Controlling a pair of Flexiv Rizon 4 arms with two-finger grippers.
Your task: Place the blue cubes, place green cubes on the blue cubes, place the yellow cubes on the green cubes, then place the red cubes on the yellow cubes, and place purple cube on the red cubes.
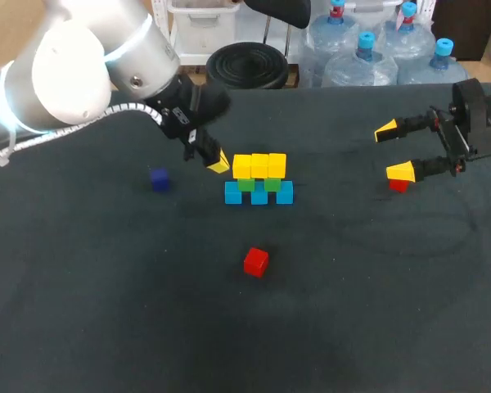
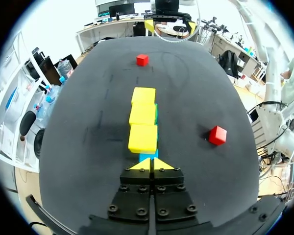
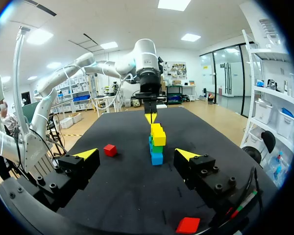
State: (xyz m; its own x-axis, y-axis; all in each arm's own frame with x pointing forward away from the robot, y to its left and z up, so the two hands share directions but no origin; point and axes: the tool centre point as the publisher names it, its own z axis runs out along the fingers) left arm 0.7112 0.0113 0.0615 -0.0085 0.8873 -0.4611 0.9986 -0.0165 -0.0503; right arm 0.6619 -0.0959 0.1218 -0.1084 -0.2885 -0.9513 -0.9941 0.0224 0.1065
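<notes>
The left gripper (image 2: 151,166) is closed on nothing, its two yellow tips pressed together. It hangs just off one end of the stack (image 1: 259,178). From its wrist view the yellow cubes (image 2: 143,120) run in a line straight ahead of the fingers, so the row's long axis points away from this tool. A sliver of the blue cubes (image 2: 148,156) shows under the closest yellow one. In the head view the green cubes (image 1: 245,185) sit between the blue and yellow layers. The right gripper (image 1: 394,151) stands well apart on the stack's other side, fingers spread wide and empty.

Red looks due next. The first red cube (image 1: 398,187) lies just beside one finger of the right gripper, not between the two, so the right arm is plainly nearer to it. The second red cube (image 1: 256,262) lies alone on the table (image 1: 106,327) in front of the stack, nearer to the left gripper than to the right. The purple cube (image 1: 159,179) waits apart on the left arm's side. Nothing lies between either red cube and the stack, though the left gripper so close to the row's end could crowd a placement there.
</notes>
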